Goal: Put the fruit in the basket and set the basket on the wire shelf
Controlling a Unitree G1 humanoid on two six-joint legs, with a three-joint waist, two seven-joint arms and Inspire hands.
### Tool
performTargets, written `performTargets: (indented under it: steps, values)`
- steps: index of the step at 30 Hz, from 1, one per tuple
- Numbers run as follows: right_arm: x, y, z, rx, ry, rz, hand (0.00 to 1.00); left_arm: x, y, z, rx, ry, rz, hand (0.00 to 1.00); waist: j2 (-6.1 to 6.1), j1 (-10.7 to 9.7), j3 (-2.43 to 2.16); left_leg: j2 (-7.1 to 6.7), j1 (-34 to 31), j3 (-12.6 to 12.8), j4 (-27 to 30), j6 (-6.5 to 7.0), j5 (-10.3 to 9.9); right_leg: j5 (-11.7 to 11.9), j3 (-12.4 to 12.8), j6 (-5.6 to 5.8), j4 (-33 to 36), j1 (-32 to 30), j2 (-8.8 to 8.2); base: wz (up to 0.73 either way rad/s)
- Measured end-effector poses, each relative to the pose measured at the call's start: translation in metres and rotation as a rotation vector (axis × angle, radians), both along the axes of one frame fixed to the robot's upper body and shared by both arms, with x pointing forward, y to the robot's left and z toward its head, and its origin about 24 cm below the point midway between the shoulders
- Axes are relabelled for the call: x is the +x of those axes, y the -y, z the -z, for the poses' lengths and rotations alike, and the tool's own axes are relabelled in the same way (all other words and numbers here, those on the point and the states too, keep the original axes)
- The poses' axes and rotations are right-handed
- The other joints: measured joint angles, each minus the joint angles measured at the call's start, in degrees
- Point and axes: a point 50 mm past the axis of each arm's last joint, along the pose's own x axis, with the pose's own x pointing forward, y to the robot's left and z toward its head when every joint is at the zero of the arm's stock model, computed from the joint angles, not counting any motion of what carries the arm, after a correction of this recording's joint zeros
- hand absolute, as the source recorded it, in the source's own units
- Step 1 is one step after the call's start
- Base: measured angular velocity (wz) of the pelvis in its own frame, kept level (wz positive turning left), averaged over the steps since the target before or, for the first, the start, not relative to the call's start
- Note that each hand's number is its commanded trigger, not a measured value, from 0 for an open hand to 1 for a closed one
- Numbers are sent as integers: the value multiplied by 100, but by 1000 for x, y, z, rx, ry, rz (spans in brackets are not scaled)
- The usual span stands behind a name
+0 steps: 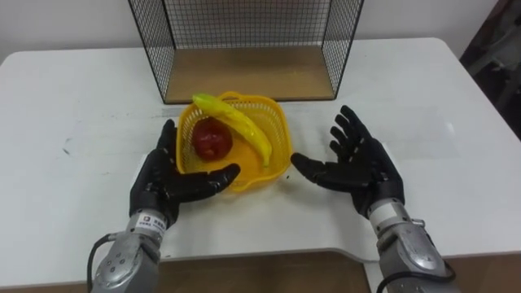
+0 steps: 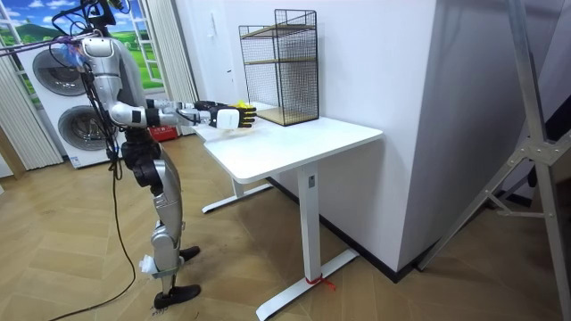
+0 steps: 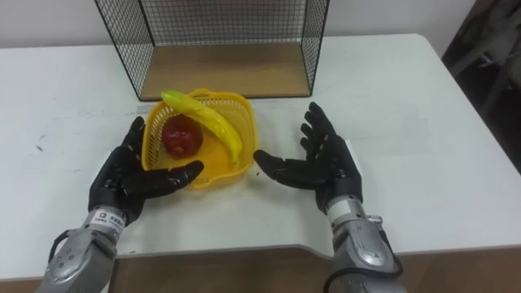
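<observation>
Left hand touches basket; right hand spread just beside it.

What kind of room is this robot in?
Probably a room in a home, perhaps a laundry corner: washing machines stand behind the robot, the floor is wood, and a white table carries a wire shelf.

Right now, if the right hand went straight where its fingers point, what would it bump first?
Probably the wire shelf, near its front right corner; the right hand points past the basket, though depth is unclear.
</observation>
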Motion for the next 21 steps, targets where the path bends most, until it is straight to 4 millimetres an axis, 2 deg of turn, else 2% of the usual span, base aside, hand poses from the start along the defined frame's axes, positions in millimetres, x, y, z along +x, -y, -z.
performTargets:
  steps: [10,21]
  values:
    - [0,-6,0,2,6,-45,0,0,3,2,-11,-7,1,0,-1,-4,0,0,0,8,7,1,0,0,87,0,20,-19,2,0]
    - [-1,-27,0,22,13,-161,0,1,11,2,-15,-9,33,0,19,0,8,2,-6,20,6,3,-1,2,104,3,63,-33,2,0]
